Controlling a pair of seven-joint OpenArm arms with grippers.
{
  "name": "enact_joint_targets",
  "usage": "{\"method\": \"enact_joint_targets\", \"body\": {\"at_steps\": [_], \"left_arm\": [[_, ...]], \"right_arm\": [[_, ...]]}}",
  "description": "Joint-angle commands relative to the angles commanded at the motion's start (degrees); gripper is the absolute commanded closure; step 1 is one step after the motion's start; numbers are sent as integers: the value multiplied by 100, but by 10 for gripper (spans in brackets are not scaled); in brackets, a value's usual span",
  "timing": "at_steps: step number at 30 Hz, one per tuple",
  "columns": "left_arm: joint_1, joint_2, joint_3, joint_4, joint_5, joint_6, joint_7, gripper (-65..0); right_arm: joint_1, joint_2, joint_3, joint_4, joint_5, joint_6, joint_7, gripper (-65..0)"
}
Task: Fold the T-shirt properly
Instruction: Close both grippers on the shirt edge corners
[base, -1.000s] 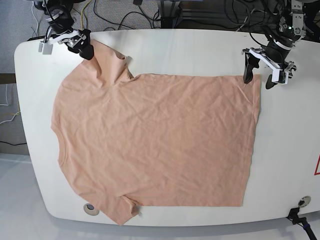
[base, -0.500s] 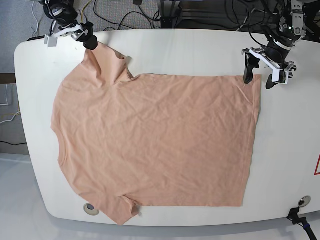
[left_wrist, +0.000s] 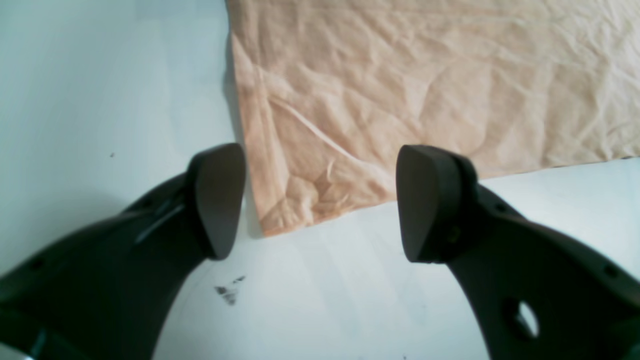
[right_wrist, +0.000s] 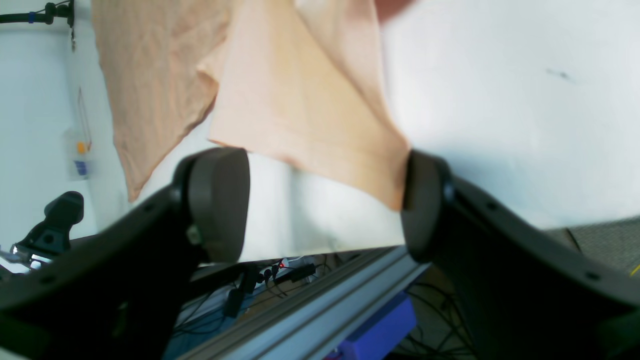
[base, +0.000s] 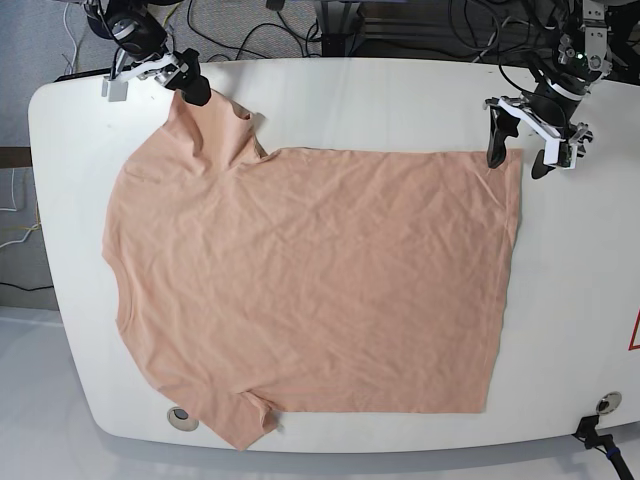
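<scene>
Fabric of the T-shirt, peach and wrinkled, lay spread flat over most of the white tabletop, lower sleeve reaching almost to the near edge, close by a small round fitting in the surface. Hem ran along the right side, well short of the tabletop's right edge. Collar side faced the left edge.

Farther back, at the hem's far corner, hovered the left gripper, jaws spread wide and empty. Seen from the left wrist camera, that cloth corner sat between the two dark fingers, one pad just beside the hem edge, the other over bare tabletop near the fabric's side edge. Small dark smudge marked the white surface below the corner.

Farthest, at the far left corner of the tabletop, stood the right gripper, jaws wide apart, straddling the raised edge of the upper sleeve. From the right wrist camera, sleeve cloth met one finger; whether pinched, could not be told. Beyond the far edge, tangled cables and dark frame parts.
</scene>
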Motion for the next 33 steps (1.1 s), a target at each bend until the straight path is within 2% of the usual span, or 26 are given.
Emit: {"method": "enact_joint_targets", "body": {"at_steps": [15, 17, 22, 24, 26, 29, 33], "left_arm": [[0, 0, -9, -9, 0, 0, 0, -446], [0, 0, -9, -9, 0, 0, 0, -446], [0, 0, -9, -9, -9, 0, 0, -446], [0, 9, -9, -9, -44, 0, 44, -446], [-26, 9, -88, -9, -457, 0, 316, -446], [-88, 9, -316, -211, -1231, 0, 589, -447], [-158, 0, -413, -510, -1732, 0, 624, -449]], "right_arm": [[141, -97, -246, 9, 0, 0, -70, -429], [141, -97, -246, 9, 0, 0, -70, -365], [141, -88, -246, 9, 0, 0, -70, -106], [141, -88, -246, 9, 0, 0, -70, -30], [141, -88, -246, 9, 0, 0, -70, 0], [141, -88, -246, 9, 0, 0, -70, 0], [141, -79, -246, 18, 0, 0, -70, 0]]}}
